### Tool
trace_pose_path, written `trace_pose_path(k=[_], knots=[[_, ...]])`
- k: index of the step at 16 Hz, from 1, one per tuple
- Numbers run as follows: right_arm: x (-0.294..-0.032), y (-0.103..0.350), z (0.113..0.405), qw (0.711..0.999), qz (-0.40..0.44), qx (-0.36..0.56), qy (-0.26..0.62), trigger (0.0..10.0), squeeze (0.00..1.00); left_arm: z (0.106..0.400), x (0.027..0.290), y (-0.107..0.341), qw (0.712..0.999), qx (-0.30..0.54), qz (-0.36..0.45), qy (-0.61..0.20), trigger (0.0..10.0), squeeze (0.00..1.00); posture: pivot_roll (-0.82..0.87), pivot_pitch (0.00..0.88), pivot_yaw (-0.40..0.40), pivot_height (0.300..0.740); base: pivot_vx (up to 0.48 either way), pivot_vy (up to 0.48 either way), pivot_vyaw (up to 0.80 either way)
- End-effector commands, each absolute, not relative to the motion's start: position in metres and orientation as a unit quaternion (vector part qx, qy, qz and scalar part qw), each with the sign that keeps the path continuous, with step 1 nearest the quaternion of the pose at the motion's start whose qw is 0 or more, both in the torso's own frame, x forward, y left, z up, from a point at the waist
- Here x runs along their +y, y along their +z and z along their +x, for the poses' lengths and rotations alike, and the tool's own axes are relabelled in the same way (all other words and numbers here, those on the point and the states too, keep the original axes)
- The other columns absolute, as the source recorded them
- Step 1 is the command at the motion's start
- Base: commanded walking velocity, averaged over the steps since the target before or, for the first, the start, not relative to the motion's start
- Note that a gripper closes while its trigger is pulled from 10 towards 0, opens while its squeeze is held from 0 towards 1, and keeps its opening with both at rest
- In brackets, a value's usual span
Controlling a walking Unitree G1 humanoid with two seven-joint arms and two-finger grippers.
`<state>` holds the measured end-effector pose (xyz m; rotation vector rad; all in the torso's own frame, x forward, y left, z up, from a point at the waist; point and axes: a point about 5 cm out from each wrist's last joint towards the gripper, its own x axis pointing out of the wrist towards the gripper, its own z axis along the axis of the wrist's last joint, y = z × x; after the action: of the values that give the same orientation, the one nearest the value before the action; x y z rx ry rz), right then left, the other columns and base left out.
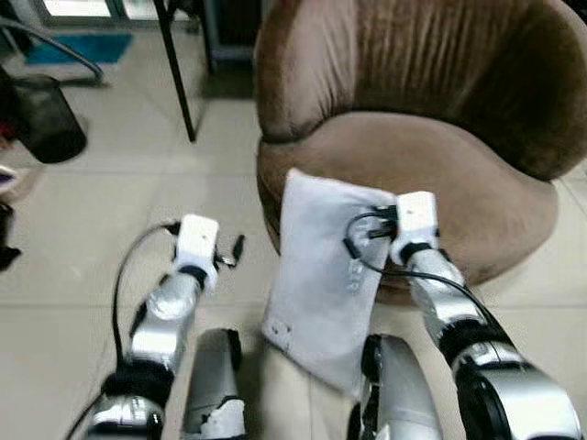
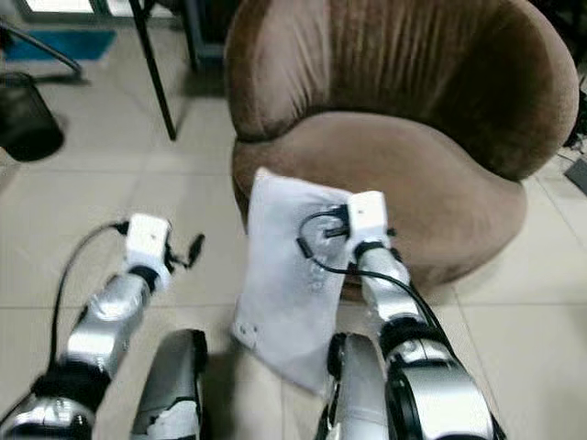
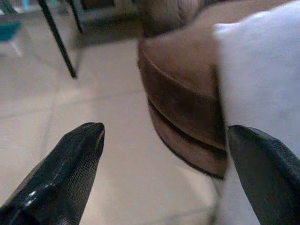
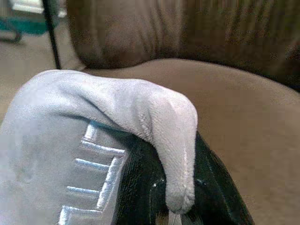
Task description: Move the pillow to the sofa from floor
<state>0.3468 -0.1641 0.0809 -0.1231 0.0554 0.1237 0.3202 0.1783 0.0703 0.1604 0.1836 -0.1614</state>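
Observation:
A light grey pillow (image 1: 316, 275) hangs upright in front of the brown round sofa (image 1: 459, 174), its top edge level with the front rim of the seat. My right gripper (image 4: 177, 187) is shut on the pillow's top right corner, and the fabric folds over its black fingers (image 4: 140, 187). The right arm (image 1: 440, 293) reaches up from below right. My left gripper (image 3: 164, 136) is open with nothing between its fingers, just left of the pillow (image 3: 262, 79) and low by the sofa's base (image 3: 183, 117). The left arm (image 1: 170, 302) is raised over the tiled floor.
A thin black furniture leg (image 1: 179, 73) stands on the floor left of the sofa. Further left are a black mesh bin (image 1: 46, 115) and a blue mat (image 1: 78, 46). My own legs (image 1: 211, 385) show at the bottom. Open tiled floor (image 1: 101, 229) lies to the left.

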Motion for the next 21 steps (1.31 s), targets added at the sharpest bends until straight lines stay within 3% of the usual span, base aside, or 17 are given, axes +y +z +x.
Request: trace_pose_path(k=[1,4,6,7,12,13,14,16,20,21], knots=[[-0.182,0.104,0.35,0.998,-0.048,-0.041,0.02,0.0,0.0,0.323,0.18,0.071,0.99,0.091,0.074,-0.082,10.0,0.0,0.1,0.0,0.013,0.55,0.0,0.0,0.0],[-0.208,0.092,0.322,0.996,-0.04,-0.066,-0.044,0.0,0.0,0.331,0.192,0.083,0.994,0.075,0.051,-0.062,10.0,0.0,0.08,0.0,0.044,0.55,0.0,0.0,0.0],[-0.21,0.083,0.308,0.996,-0.03,-0.062,-0.052,0.0,0.0,0.329,0.198,0.09,0.996,0.054,0.036,-0.058,10.0,0.0,0.09,0.0,0.053,0.55,0.0,0.0,0.0],[-0.193,0.066,0.28,0.998,-0.031,-0.054,-0.021,0.0,0.0,0.318,0.189,0.098,0.997,0.018,0.01,-0.079,10.0,0.0,0.07,0.0,0.049,0.55,0.0,0.0,0.0],[-0.155,0.054,0.231,0.998,-0.043,-0.025,0.033,0.0,0.0,0.269,0.14,0.072,0.986,0.027,0.013,-0.162,10.0,0.0,0.03,0.008,0.024,0.55,0.0,0.0,0.0],[-0.154,0.052,0.229,0.998,-0.046,-0.018,0.031,0.0,0.08,0.268,0.141,0.069,0.987,0.034,0.017,-0.158,10.0,0.0,0.03,0.005,0.023,0.55,0.0,0.0,0.0],[-0.155,0.052,0.23,0.999,-0.045,-0.012,0.023,0.0,0.08,0.269,0.143,0.068,0.987,0.038,0.021,-0.154,10.0,0.0,0.03,0.005,0.026,0.55,0.0,0.0,0.0],[-0.154,0.057,0.233,0.999,-0.043,-0.003,0.015,0.0,0.0,0.271,0.145,0.071,0.987,0.042,0.035,-0.151,10.0,0.0,0.03,0.0,0.023,0.55,0.0,0.0,0.0],[-0.154,0.057,0.24,1.0,-0.017,0.005,-0.012,0.0,0.0,0.277,0.154,0.07,0.99,0.044,0.038,-0.131,10.0,0.0,0.04,0.003,0.019,0.55,0.0,0.0,0.0],[-0.161,0.06,0.24,0.999,0.0,-0.002,-0.033,0.0,0.0,0.276,0.167,0.069,0.994,0.042,0.006,-0.101,10.0,0.0,0.04,0.004,0.018,0.55,0.0,0.0,0.0]])
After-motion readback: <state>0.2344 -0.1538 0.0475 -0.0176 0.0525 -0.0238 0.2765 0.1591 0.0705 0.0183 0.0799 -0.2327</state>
